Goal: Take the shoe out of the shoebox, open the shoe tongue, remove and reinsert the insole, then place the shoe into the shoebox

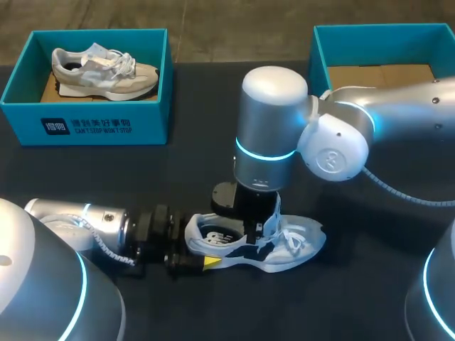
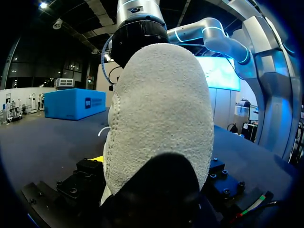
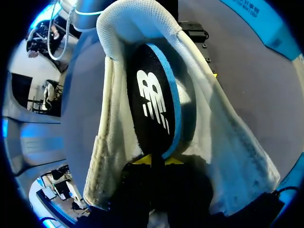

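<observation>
Hidden: the right arm ends in a wrist housing that stands over the shoe at lower centre of the head view. It covers the midfoot and most of the right gripper, which reaches down into the opening. The heel collar, insole logo, part of the side, laces and toe show there.

The right wrist view fills that gap. The right gripper is narrow, its yellow tips pinched from both sides on the lower edge of the insole. The insole is black with a blue rim and is inside the shoe, logo facing up. Sole and toe are out of sight there.

The left gripper sits at the heel, coming in from lower left. The heel's white fabric blocks the middle of the left wrist view, and a dark shape covers the lower middle. Cannot tell whether this gripper grips the heel or only sits against it.

Edges: the shoe rests on the table, toe toward frame right, well apart from both boxes. The upper-left shoebox holds a second shoe. The upper-right shoebox shows a cardboard floor; the arm hides its near wall and the frame cuts off its right side. Dark tabletop shows right of the toe and between the boxes.
</observation>
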`<state>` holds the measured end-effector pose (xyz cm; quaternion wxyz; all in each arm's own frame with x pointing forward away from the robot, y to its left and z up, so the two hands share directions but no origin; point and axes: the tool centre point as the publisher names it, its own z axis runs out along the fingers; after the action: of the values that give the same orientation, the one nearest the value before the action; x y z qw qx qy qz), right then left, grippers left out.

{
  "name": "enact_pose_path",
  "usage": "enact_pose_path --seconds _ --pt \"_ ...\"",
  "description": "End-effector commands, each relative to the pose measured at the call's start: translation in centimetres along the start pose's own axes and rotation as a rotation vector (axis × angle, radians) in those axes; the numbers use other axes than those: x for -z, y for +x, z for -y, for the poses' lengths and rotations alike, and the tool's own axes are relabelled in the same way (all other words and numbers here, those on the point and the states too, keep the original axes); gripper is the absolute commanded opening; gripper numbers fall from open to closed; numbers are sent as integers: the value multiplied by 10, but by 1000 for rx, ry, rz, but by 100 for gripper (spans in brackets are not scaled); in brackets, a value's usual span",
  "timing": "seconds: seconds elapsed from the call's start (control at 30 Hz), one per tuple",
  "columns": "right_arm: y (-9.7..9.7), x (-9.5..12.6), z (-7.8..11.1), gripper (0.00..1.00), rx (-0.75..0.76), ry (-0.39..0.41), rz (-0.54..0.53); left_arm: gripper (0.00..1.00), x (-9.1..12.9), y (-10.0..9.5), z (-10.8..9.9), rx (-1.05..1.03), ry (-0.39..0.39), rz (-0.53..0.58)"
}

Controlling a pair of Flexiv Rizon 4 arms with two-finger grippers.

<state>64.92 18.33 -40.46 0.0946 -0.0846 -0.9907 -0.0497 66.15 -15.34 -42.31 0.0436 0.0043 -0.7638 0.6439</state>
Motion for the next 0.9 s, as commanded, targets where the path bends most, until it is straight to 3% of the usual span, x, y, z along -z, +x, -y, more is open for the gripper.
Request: enact_pose_path --seconds 0.03,0.4,0.9 --pt "19 10 10 0 9 -83 51 0 0 1 0 0 1 4" --pt "26 26 15 0 22 -167 110 0 0 1 0 0 1 4" --pt "18 35 16 0 59 -263 165 0 0 1 0 0 1 4"
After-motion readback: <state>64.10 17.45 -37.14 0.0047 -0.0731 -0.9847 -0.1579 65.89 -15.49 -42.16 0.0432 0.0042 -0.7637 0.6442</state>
